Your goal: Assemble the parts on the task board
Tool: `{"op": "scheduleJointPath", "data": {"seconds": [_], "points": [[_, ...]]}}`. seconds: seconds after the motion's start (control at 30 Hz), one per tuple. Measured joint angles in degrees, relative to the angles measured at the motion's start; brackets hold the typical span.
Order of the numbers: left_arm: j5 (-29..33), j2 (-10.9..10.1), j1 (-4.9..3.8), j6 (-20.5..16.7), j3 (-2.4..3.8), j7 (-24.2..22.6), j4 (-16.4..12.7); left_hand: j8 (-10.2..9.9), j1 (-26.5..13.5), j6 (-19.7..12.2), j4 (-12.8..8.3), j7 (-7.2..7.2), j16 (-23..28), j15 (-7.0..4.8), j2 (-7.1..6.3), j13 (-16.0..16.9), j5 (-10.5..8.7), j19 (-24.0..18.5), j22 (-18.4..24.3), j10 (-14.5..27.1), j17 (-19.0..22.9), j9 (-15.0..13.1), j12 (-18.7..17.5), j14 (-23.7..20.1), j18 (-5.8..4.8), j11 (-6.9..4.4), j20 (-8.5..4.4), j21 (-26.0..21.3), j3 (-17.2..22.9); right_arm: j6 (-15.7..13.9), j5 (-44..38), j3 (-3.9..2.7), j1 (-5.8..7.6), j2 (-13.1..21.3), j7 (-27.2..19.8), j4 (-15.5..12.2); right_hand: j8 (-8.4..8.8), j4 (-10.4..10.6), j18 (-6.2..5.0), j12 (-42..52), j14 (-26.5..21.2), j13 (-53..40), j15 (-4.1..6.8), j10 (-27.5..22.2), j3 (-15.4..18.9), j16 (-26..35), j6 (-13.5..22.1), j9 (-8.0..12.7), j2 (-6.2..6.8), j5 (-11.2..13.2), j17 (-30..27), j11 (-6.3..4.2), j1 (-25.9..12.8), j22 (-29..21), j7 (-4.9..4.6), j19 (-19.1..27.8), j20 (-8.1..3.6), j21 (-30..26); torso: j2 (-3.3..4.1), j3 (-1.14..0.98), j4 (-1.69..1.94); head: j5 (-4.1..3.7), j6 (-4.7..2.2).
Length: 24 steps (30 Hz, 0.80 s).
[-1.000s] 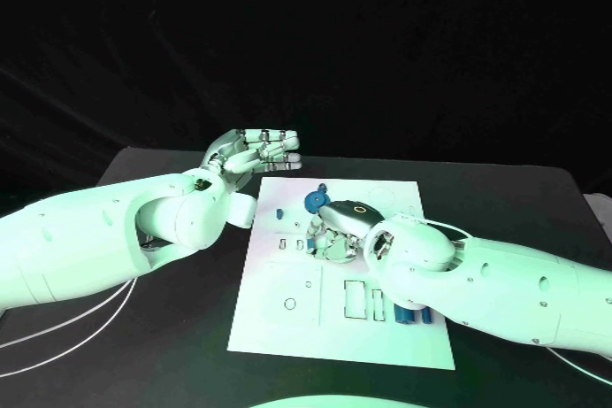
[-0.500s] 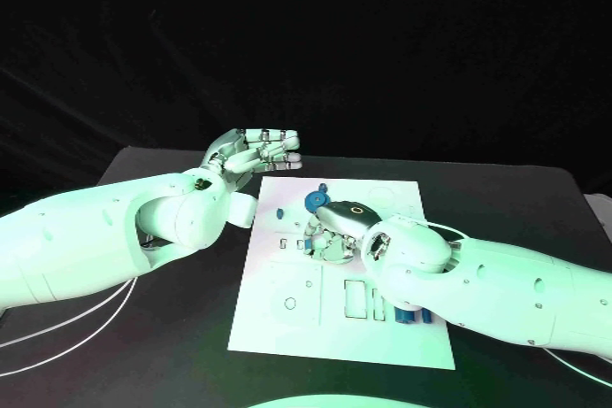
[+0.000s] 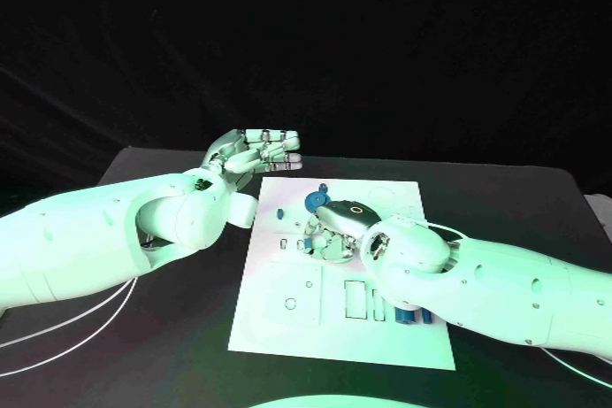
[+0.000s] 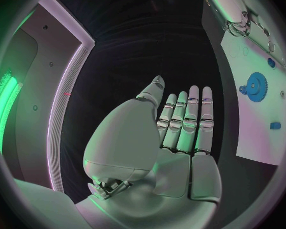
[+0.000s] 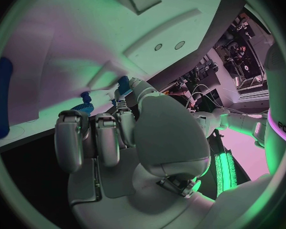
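The white task board (image 3: pixel 383 337) lies in the middle of the black table. My right hand (image 3: pixel 334 235) is low over the board's middle with its fingers curled down. In the right wrist view the right hand (image 5: pixel 117 137) pinches a small blue part (image 5: pixel 122 85) at its fingertips, close to the board. A blue gear (image 3: pixel 315 200) stands on the board just beyond that hand, blue gear (image 5: pixel 84 103). My left hand (image 3: pixel 256 151) hovers off the board's far left corner, flat and empty, with fingers (image 4: pixel 184 119) stretched out.
More blue parts (image 3: pixel 409 316) sit beside empty slots near the board's right edge, partly under my right forearm. The left wrist view shows the board (image 4: pixel 270 102) with the gear (image 4: pixel 254 86) and two small blue pieces (image 4: pixel 275 125). Dark table surrounds the board.
My right arm has shifted very slightly over the board, the hand staying at the same spot. The left hand has not moved.
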<state>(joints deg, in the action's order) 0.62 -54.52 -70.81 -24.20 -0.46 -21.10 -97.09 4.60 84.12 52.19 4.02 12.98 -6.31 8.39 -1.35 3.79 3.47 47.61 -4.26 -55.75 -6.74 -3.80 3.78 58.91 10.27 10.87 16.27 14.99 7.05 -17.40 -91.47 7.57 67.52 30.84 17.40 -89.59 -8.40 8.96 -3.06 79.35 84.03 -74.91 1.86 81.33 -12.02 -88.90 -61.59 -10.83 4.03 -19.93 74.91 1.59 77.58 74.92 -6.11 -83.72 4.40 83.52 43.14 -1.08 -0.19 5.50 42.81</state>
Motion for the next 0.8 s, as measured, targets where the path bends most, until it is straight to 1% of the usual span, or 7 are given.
{"op": "scheduleJointPath", "data": {"seconds": [0.3, 0.4, 0.43, 0.67, 0.73, 0.77, 0.8], "points": [[0.0, -0.02, 0.0, 0.06, 0.0, 0.07, 0.0, 0.0, 0.0, 0.0, 0.0, 0.0, 0.0, 0.0, 0.0, 0.0, 0.0, 0.0, 0.01, 0.0, 0.0, 0.0, 0.0, 0.0, 0.0, 0.0, 0.0, 0.0, 0.0, 0.07, -0.36, -0.03, -0.02, -0.08, -0.02, 0.27, 0.01, 0.0, 0.0, -0.04, 0.0, 0.0, 0.0, 0.0, 0.0, 0.0, 0.11, -0.01, 0.13, 0.1, 0.0, 0.0, -0.46, -0.01, 0.06, 0.0, 0.0, -0.21, 0.0, -0.03, 0.0, -0.05, 0.12], [0.0, -0.02, 0.0, 0.08, 0.0, 0.1, 0.0, 0.0, 0.0, 0.0, 0.0, 0.0, 0.0, 0.0, 0.0, 0.0, 0.0, 0.0, 0.07, 0.0, -0.06, 0.0, 0.0, 0.0, 0.0, 0.0, 0.0, 0.0, 0.0, 0.08, -0.47, -0.03, -0.03, -0.08, -0.02, 0.29, 0.02, 0.0, 0.0, -0.27, 0.0, 0.0, 0.0, 0.0, 0.0, 0.0, 0.36, -0.01, 0.06, 0.1, 0.0, 0.0, -0.53, -0.01, -0.18, 0.0, 0.0, -0.21, 0.01, -0.03, -0.01, -0.1, 0.13], [0.0, -0.02, 0.0, 0.08, 0.0, 0.11, 0.0, 0.0, 0.0, 0.0, 0.0, 0.0, 0.0, 0.0, 0.0, 0.0, 0.0, 0.0, 0.07, 0.0, -0.06, 0.0, 0.0, 0.0, 0.0, 0.0, 0.0, 0.0, 0.0, 0.09, -0.51, -0.03, -0.03, -0.08, -0.02, 0.3, 0.02, 0.0, 0.0, -0.27, 0.0, 0.0, 0.0, 0.0, 0.0, 0.0, 0.37, -0.01, 0.38, 0.3, 0.0, 0.0, -0.85, -0.01, -0.18, 0.0, 0.0, -0.32, 0.01, -0.03, -0.01, -0.12, 0.13], [0.0, -0.02, 0.0, 0.13, 0.0, 0.19, 0.0, 0.0, 0.0, 0.0, 0.0, 0.0, 0.0, 0.0, 0.0, 0.0, 0.0, 0.0, 0.07, 0.0, -0.06, 0.0, 0.0, 0.0, -0.01, 0.0, 0.0, 0.0, 0.0, 0.25, -0.64, -0.01, -0.05, -0.08, 0.03, 0.38, 0.01, 0.24, 0.0, -0.48, 0.0, 0.0, 0.0, -0.21, 0.24, 0.0, 0.59, 0.2, 0.83, 0.42, -0.01, 0.21, -1.3, -0.01, -0.4, 0.0, 0.0, -0.7, 0.01, -0.03, 0.0, -0.2, 0.24], [0.0, -0.02, 0.0, 0.14, 0.0, 0.21, 0.01, 0.0, 0.0, 0.0, 0.0, 0.0, 0.0, 0.0, 0.0, 0.0, 0.0, 0.0, 0.07, 0.0, -0.06, 0.0, 0.0, 0.0, 0.0, 0.0, 0.0, 0.0, 0.0, 0.34, -0.67, 0.01, -0.06, -0.08, 0.07, 0.44, 0.25, 0.33, 0.0, -0.69, 0.0, 0.0, 0.0, -0.21, 0.33, 0.0, 0.8, 0.19, 1.05, 0.41, -0.01, 0.21, -1.53, -0.01, -0.62, 0.0, 0.0, -0.7, 0.01, -0.03, -0.01, -0.19, 0.25], [0.0, -0.02, 0.0, 0.15, 0.0, 0.22, 0.01, 0.0, 0.0, 0.0, 0.0, 0.0, 0.0, 0.0, 0.0, 0.0, 0.0, 0.0, 0.07, 0.0, -0.05, 0.0, 0.0, 0.0, 0.0, 0.0, 0.0, 0.0, 0.0, 0.39, -0.69, 0.02, -0.07, -0.08, 0.09, 0.46, 0.29, 0.33, 0.0, -0.69, 0.0, 0.0, 0.0, -0.33, 0.33, 0.0, 0.8, 0.2, 1.11, 0.51, -0.01, 0.33, -1.59, -0.01, -0.62, 0.0, 0.0, -0.71, 0.01, -0.02, -0.01, -0.18, 0.25], [0.0, -0.02, 0.0, 0.15, 0.0, 0.23, 0.01, 0.0, 0.0, 0.0, 0.0, 0.0, 0.0, 0.0, 0.0, 0.0, 0.0, 0.0, 0.07, 0.0, -0.05, 0.0, 0.0, 0.0, 0.0, 0.0, 0.0, 0.0, 0.0, 0.44, -0.71, 0.03, -0.09, -0.08, 0.12, 0.49, 0.46, 0.48, 0.0, -0.92, 0.0, 0.0, 0.0, -0.54, 0.48, 0.0, 1.05, 0.28, 1.36, 0.64, -0.01, 0.54, -1.84, -0.02, -0.88, 0.0, 0.0, -1.02, 0.01, -0.02, -0.01, -0.18, 0.25]]}}
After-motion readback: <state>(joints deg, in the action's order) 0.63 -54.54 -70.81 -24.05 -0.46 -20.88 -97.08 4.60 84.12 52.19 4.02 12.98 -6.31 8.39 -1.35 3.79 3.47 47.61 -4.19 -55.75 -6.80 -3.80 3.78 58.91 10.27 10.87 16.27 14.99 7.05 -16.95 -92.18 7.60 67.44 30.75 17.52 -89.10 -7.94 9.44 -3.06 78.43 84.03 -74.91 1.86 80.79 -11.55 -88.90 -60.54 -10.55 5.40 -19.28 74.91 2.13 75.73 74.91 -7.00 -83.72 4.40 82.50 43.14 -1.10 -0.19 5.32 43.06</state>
